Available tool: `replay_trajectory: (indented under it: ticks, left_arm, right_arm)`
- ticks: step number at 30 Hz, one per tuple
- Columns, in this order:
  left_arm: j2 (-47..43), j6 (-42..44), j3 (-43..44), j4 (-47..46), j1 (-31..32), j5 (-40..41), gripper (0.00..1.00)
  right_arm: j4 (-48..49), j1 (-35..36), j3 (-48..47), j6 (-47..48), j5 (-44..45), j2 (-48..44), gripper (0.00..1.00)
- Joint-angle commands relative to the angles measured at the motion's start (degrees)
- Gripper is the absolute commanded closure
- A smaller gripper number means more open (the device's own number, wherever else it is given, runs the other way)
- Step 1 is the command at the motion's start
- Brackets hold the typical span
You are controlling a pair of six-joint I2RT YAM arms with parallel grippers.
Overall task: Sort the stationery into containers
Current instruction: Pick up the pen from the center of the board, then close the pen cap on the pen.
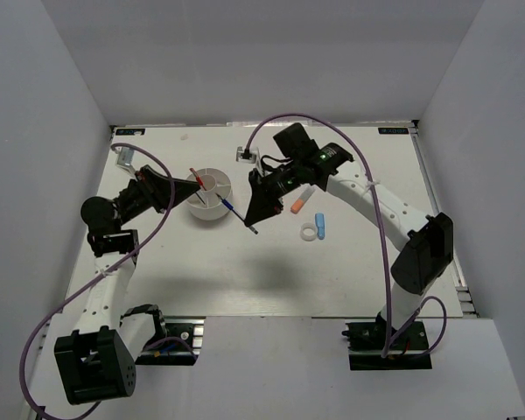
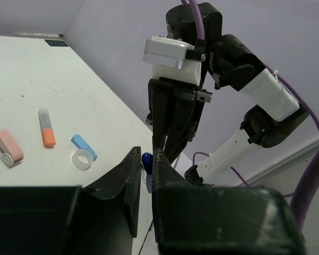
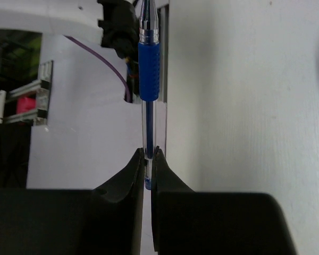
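**State.** The right fingers [image 3: 153, 157] are clenched on one end of the thin blue pen [image 3: 148, 79], which has a clear plastic barrel and a blue rubber grip. The barrel projects straight out beyond the fingertips. The left fingers [image 2: 155, 159] are pressed together, and no item can be confirmed between them. The round white plastic tub [image 1: 206, 215], split by radial walls, sits well below the left fingertips and the pen's free end. A thin red pen [image 1: 195, 175] leans in it.

**Hazards.**
- The grip is near the pen's end, so contact with a rim or divider could pivot the barrel or pull it loose.
- Releasing outside a compartment would drop the pen on the white counter [image 1: 332, 271], where it may roll.
- The right fingers stand directly ahead of the left fingertips, so either arm advancing risks a collision.
- Pressure on the rim could shift or tip the tub.
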State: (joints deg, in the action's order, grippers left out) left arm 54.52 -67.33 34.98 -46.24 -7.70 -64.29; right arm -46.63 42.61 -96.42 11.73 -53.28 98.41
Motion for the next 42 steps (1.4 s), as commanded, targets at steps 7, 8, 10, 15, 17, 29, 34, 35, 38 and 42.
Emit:
replay_trajectory:
  ticks: [7,8,10,15,17,29,34,35,38,42]
  left_arm:
    - [1.1,-2.5,1.1,-0.3,-0.4,3.6,1.00]
    - [1.5,-2.8,1.2,-0.6,-0.4,3.6,1.00]
    - [1.7,-3.3,1.3,-1.5,-0.4,3.8,1.00]
    - [1.7,-3.9,1.0,-2.9,-0.4,3.9,1.00]
    - [1.5,-4.2,1.0,-3.2,-0.4,3.6,1.00]
    - [1.0,-5.3,1.6,-4.0,-0.4,2.5,1.00]
    - [1.1,-5.8,1.7,-4.3,0.1,2.4,1.00]
    - [1.1,-6.0,1.7,-4.4,0.1,2.0,1.00]
    - [1.2,-6.1,1.7,-4.2,0.1,1.5,1.00]
    - [1.0,-6.2,1.4,-4.2,0.1,1.3,1.00]
  right_arm:
    - [6.9,1.5,-5.1,-7.3,-7.4,2.6,1.00]
    - [6.9,1.8,-4.7,-7.1,-7.4,2.4,1.00]
    - [7.3,1.9,-4.3,-6.8,-7.0,2.1,1.00]
    - [6.8,2.4,-3.9,-6.5,-7.0,2.3,1.00]
    - [6.8,2.4,-3.9,-6.8,-7.1,2.5,1.00]
    - [6.6,2.7,-4.7,-6.6,-7.5,3.5,1.00]
    - [6.4,2.7,-4.7,-6.3,-7.5,3.6,1.00]
    - [6.5,2.7,-4.7,-6.4,-7.6,3.7,1.00]
    - [6.8,2.8,-5.0,-6.6,-7.8,3.7,1.00]
    - [6.8,2.6,-5.5,-6.8,-7.7,3.9,1.00]
